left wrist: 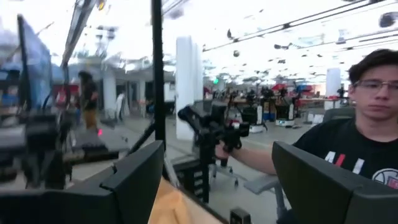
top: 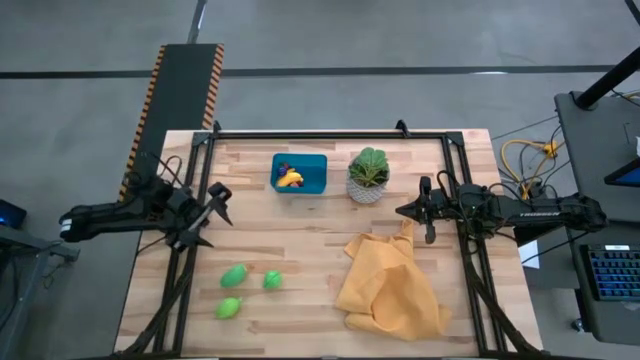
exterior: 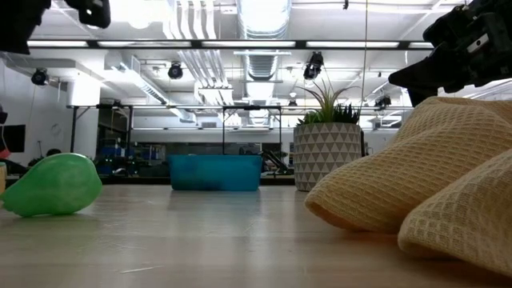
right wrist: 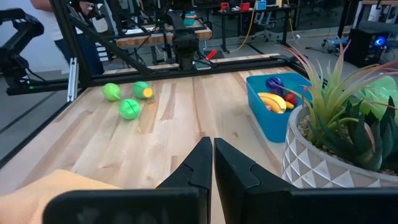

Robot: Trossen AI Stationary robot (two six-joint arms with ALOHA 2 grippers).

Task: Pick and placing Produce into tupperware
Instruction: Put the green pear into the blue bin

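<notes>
Banana (top: 291,179) already sits in the tupperware (top: 315,162); three green pieces (top: 234,275) remain. Left hand (top: 215,212), fingers apart and empty, must descend on one; right hand (top: 405,211), pressed together, waits.

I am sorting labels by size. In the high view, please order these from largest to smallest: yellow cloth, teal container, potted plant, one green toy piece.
1. Crumpled yellow waffle-weave cloth.
2. Teal-blue rectangular plastic container, slightly ahead of
3. the leafy green plant in its white patterned pot; these two look close.
4. Small green toy produce piece.

Bright overhead ceiling glare; left wrist view blurred.
</notes>
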